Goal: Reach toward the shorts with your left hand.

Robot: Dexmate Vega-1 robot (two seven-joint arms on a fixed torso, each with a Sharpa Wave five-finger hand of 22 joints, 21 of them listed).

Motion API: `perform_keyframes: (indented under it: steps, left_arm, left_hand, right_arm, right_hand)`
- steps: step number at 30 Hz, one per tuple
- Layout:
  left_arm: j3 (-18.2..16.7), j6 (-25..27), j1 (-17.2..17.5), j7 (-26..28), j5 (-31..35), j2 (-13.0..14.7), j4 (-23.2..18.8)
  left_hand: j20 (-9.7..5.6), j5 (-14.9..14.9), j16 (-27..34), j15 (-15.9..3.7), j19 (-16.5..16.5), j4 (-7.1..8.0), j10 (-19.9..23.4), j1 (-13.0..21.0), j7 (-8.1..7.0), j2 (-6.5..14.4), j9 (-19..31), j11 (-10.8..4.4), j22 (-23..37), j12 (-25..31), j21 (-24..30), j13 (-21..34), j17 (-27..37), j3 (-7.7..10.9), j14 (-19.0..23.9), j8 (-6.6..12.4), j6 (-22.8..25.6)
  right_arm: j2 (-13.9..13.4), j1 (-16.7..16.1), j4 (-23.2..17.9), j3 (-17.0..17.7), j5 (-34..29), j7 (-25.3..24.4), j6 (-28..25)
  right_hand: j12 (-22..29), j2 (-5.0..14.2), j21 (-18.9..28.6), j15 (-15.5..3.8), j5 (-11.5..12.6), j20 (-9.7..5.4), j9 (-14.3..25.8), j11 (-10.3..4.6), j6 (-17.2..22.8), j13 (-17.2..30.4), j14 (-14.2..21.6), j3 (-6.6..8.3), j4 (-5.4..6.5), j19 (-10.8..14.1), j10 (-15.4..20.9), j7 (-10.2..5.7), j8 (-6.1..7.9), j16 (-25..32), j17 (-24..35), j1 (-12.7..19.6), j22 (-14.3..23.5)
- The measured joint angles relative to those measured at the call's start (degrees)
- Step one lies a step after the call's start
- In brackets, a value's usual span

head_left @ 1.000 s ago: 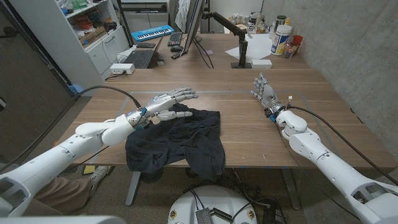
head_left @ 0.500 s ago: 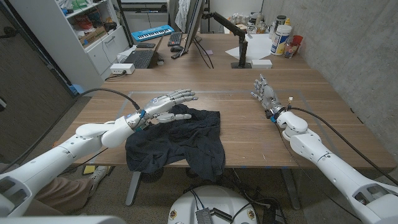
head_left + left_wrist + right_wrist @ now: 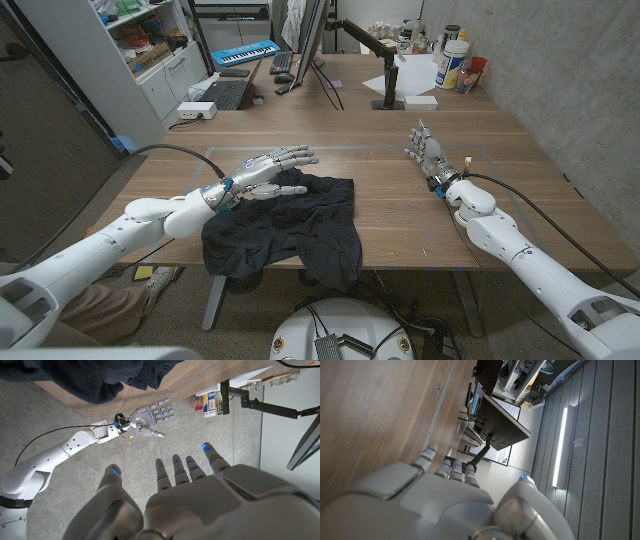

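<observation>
— On the wooden table (image 3: 400, 215): dark shorts (image 3: 285, 230), crumpled, hanging over the near edge?
— Yes. Left hand (image 3: 268, 170) just above them, fingers spread, holding nothing. Right hand (image 3: 428, 152) well apart, also spread, holding nothing.

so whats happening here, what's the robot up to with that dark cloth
The robot's left hand hovers with fingers spread over the far left edge of the crumpled dark fabric shorts, which lie at the near edge of the wooden table. It holds nothing, and whether it touches the cloth is unclear. The right hand is open on the table's right side, well apart from the shorts.
</observation>
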Motion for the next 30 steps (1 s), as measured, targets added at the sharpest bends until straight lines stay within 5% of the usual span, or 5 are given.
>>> perform_keyframes:
  steps: [20, 30]
  left_arm:
    - [3.0, -2.4, -2.4, 2.4, 0.8, -1.0, 4.4]
    - [3.5, -2.5, -1.9, 3.9, 0.9, -1.0, 5.0]
  left_hand:
    - [-0.71, 0.3, 0.0, 0.0, 0.7, -0.23, 0.0, 0.3, -0.32, -0.3, 0.0, 0.01, 0.0, 0.0, 0.0, 0.0, 0.0, -0.24, 0.0, 0.0, 0.3]
    - [-1.06, 0.3, -0.2, 0.09, 1.0, -0.23, -0.6, 0.6, -1.15, -0.6, 0.0, -0.38, 0.0, -0.5, 0.0, 0.0, 0.0, -0.24, -0.2, -1.1, -3.6]
  right_arm:
    - [0.1, 0.2, 0.0, 0.0, -0.4, -0.6, 0.2]
    - [0.0, 0.2, -0.3, 0.0, -0.6, -0.8, 0.3]
  right_hand:
    - [0.0, 0.0, 0.0, 0.22, 0.0, 0.81, 0.0, 0.0, 0.0, 0.0, -0.2, -0.24, -0.24, -0.8, 0.0, 0.0, 0.0, 0.0, 0.0, 0.0, 0.0]
    - [0.0, 0.0, 0.0, 0.21, 0.0, 0.81, 0.0, 0.0, 0.0, 0.0, -0.2, -0.24, -0.24, -0.8, 0.0, 0.0, 0.0, 0.0, 0.0, 0.0, 0.0]
